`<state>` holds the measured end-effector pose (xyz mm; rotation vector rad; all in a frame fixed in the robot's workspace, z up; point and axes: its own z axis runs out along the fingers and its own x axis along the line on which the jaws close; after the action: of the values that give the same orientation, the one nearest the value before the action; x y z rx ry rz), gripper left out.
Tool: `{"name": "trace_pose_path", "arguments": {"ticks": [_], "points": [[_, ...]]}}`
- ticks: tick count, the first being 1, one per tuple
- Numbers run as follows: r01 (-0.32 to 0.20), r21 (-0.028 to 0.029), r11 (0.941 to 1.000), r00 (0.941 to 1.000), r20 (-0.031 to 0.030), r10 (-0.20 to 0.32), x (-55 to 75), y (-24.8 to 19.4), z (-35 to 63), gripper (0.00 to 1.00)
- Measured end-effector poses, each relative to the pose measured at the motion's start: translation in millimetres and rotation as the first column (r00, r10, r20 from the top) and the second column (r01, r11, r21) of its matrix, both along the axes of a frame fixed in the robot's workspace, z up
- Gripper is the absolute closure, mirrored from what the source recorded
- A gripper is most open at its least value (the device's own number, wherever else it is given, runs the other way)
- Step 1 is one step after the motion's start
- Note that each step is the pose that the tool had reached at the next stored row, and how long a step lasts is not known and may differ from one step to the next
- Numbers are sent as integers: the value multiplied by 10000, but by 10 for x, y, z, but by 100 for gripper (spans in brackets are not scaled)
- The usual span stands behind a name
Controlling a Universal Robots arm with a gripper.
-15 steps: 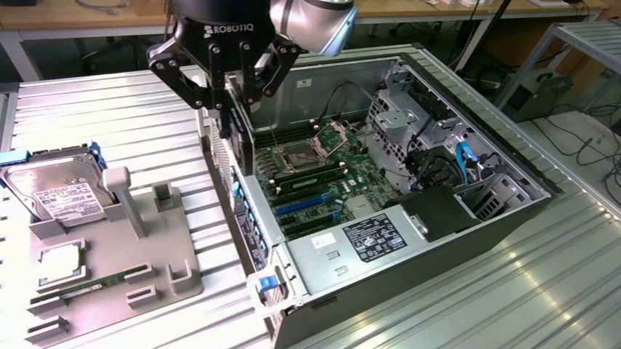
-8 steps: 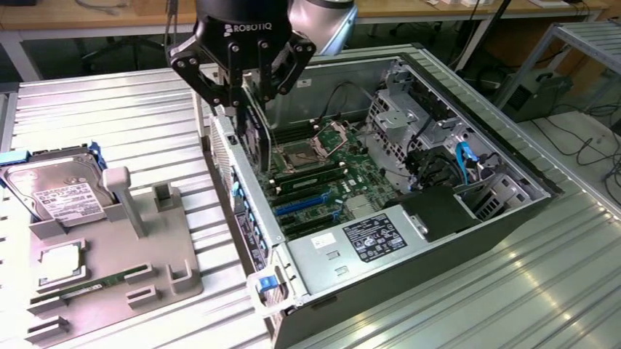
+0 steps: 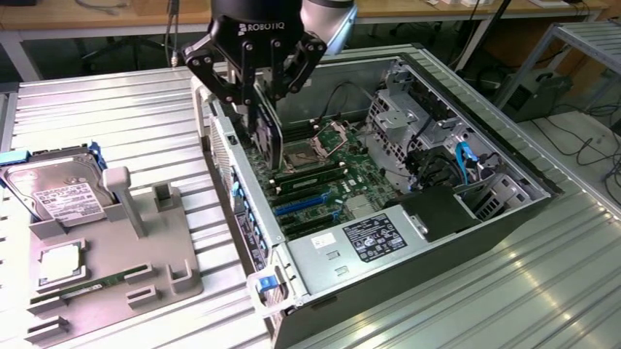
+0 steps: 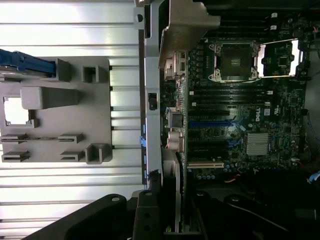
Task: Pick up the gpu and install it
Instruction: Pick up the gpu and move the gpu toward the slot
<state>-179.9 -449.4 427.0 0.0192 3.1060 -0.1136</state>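
The gpu (image 3: 269,137) hangs on edge as a dark card, and my gripper (image 3: 260,98) is shut on its top. It hovers over the open computer case (image 3: 466,240), near the case's rear wall at the exterior view's left, above the motherboard (image 3: 321,182). In the wrist view the gpu's silver end bracket (image 4: 187,25) and its thin edge run away from my gripper (image 4: 177,220). They lie beside the row of expansion slots, including a blue slot (image 4: 210,122). The card's lower edge is still above the board.
A grey fixture tray (image 3: 174,280) lies on the ribbed metal table at the exterior view's left. It holds a silver hard drive (image 3: 63,193), a processor chip (image 3: 58,263) and a green memory stick (image 3: 97,283). Cables and drive cages (image 3: 427,131) crowd the case's far side.
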Motion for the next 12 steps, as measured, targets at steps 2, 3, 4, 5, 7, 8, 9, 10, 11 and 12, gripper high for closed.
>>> {"name": "trace_pose_path", "arguments": {"ticks": [2, 3, 4, 5, 7, 8, 9, 10, 11, 12], "points": [[0, 0, 10000, 10000, 0, 0, 27, 0, 0, 73], [1, -1, 10000, 10000, -1, -1, 43, 0, 0, 73], [1, 0, 10000, 10000, 0, -1, 56, 0, 0, 73], [1, 0, 10000, 10000, 0, -1, 72, 0, 0, 73], [0, 0, 10000, 10000, 0, 0, 99, 0, 0, 73], [0, 0, 10000, 10000, 0, 0, 111, 0, 0, 73], [0, 0, 10000, 10000, 0, 0, 124, 0, 0, 73], [0, 0, 10000, 10000, 0, 0, 136, 0, 0, 73], [0, 0, 10000, 10000, 0, 0, 150, 0, 0, 73], [0, 0, 10000, 10000, 0, 0, 163, 0, 0, 73]]}}
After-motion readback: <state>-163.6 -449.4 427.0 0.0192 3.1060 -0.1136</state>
